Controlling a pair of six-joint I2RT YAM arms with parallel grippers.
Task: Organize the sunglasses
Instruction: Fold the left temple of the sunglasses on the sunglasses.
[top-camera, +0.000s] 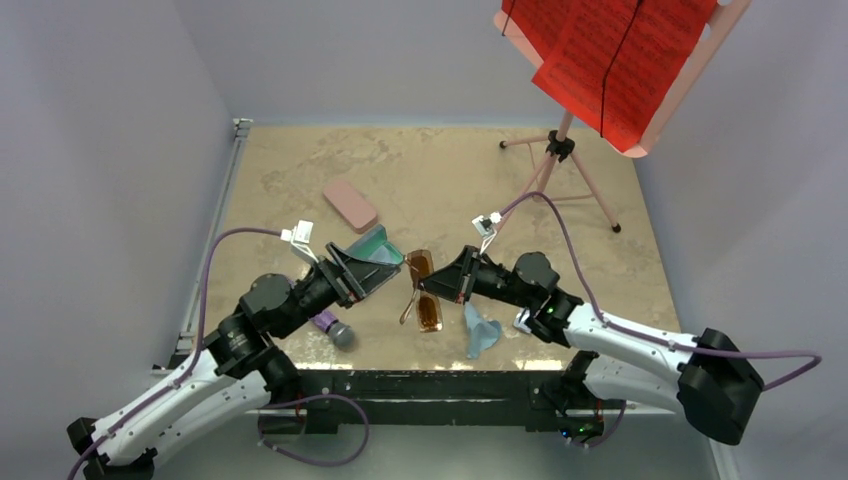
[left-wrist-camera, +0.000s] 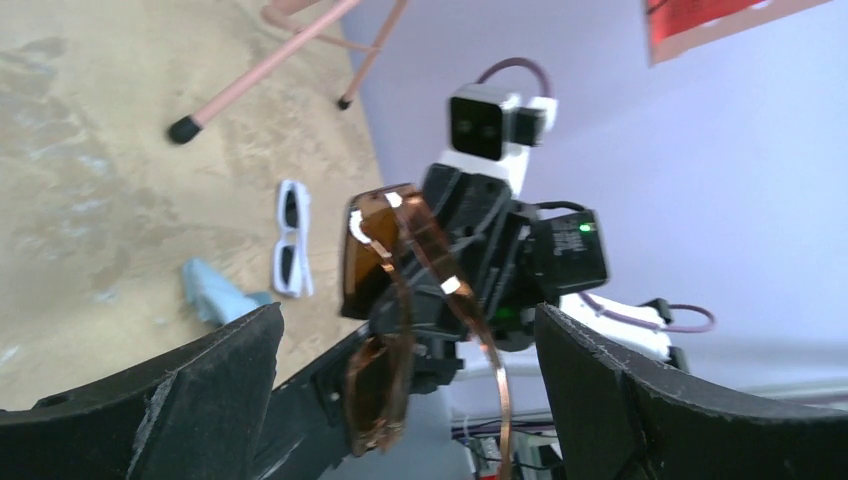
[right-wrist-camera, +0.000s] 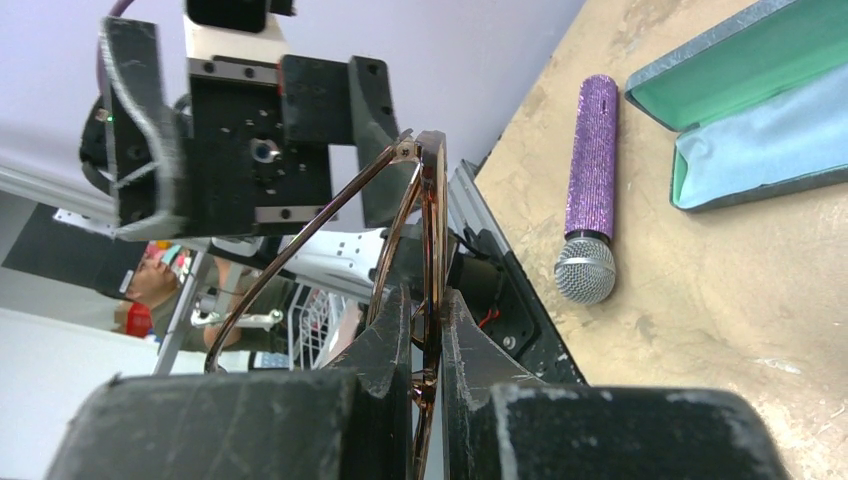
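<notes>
The brown-framed sunglasses (top-camera: 422, 292) hang above the table between the two arms. My right gripper (top-camera: 434, 286) is shut on their front frame, which shows pinched between the black fingers in the right wrist view (right-wrist-camera: 432, 200). One long arm of the pair is folded out. My left gripper (top-camera: 385, 275) stands wide open, facing them from the left. In the left wrist view the pair (left-wrist-camera: 375, 260) hangs between its spread fingers (left-wrist-camera: 215, 370) without touching them. The white sunglasses (left-wrist-camera: 291, 238) lie on the table beyond.
An open teal case (top-camera: 375, 245) with a light blue cloth (right-wrist-camera: 770, 140) in it lies behind the left gripper. A pink case (top-camera: 350, 203) lies farther back. A purple microphone (top-camera: 333, 327), a second blue cloth (top-camera: 480, 332) and a music stand (top-camera: 565, 150) are also on the table.
</notes>
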